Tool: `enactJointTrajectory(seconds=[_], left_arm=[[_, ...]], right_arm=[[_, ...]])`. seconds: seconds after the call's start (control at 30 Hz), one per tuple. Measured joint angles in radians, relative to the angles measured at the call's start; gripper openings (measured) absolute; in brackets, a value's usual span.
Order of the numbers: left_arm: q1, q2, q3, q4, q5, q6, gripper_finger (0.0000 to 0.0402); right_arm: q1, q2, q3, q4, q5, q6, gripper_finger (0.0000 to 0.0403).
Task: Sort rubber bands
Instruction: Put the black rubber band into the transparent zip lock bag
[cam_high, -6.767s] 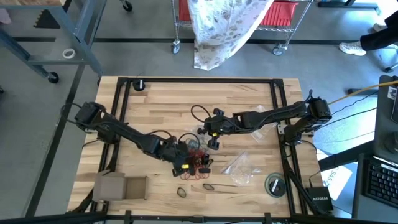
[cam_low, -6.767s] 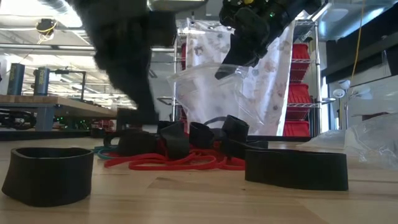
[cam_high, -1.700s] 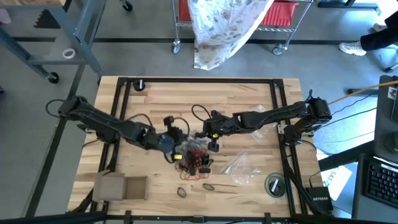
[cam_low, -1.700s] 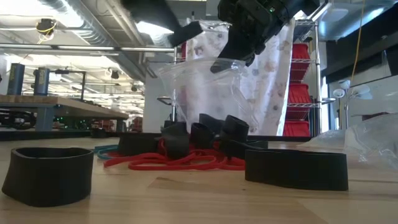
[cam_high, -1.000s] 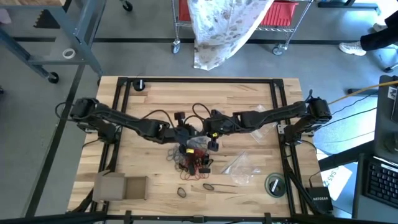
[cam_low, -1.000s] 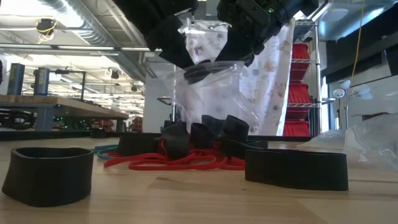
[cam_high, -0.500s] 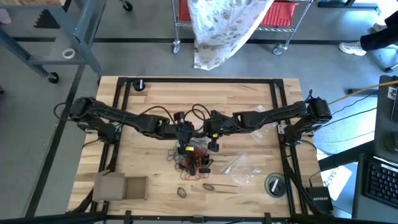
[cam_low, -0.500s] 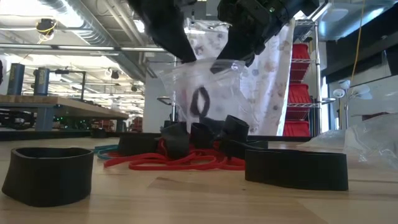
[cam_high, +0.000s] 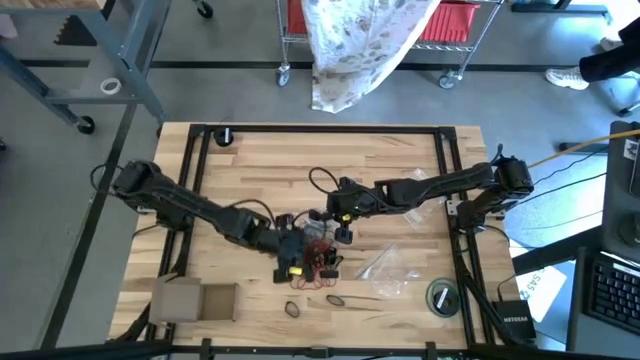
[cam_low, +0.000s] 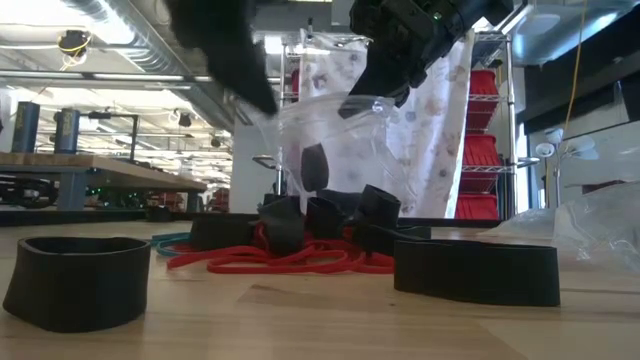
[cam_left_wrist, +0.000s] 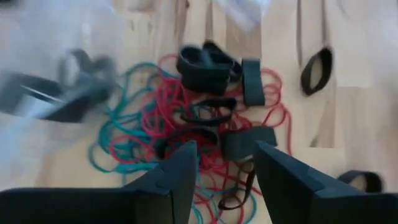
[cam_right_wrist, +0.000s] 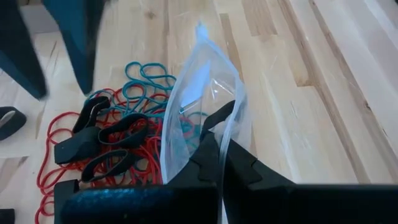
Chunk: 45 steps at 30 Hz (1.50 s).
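One black band (cam_low: 314, 166) now sits inside the clear bag (cam_right_wrist: 198, 109) my right pincer (cam_right_wrist: 219, 163) pinches shut; my left pincer (cam_left_wrist: 225, 163), released and partly open, has swung back over the rubber bands (cam_left_wrist: 205, 118) heaped just below it on the wooden surface (cam_high: 400, 160), shelving beyond.

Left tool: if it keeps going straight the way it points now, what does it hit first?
Probably the rubber bands: the open left tool points into the tangled pile, with a wide black band right ahead. Depth is unclear.
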Motion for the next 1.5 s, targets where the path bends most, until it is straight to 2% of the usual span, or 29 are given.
enactJointTrajectory(seconds=[0.27, 0.47, 0.77, 0.87, 1.1, 1.5], left_arm=[[0.062, 0.140, -0.031, 0.052, -0.064, -0.044, 0.0133], [0.093, 0.138, -0.031, 0.055, -0.064, -0.048, 0.0131], [0.111, 0.191, -0.030, 0.082, 0.049, -0.039, 0.0131], [0.111, 0.193, -0.030, 0.088, 0.056, -0.018, 0.0117], [0.104, 0.146, -0.029, 0.091, 0.064, 0.009, 0.0010], [0.085, -0.030, -0.029, 0.087, -0.017, 0.038, 0.0000]], right_arm=[[0.000, 0.000, 0.000, -0.001, 0.000, 0.000, 0.0001], [0.000, 0.000, 0.000, -0.003, 0.000, 0.000, 0.0001], [0.000, 0.000, 0.000, -0.006, 0.000, 0.000, 0.0001], [0.000, 0.000, 0.000, -0.006, 0.000, 0.000, 0.0001], [0.000, 0.000, 0.000, -0.006, 0.000, 0.000, 0.0001], [0.000, 0.000, 0.000, -0.005, 0.000, 0.000, 0.0001]])
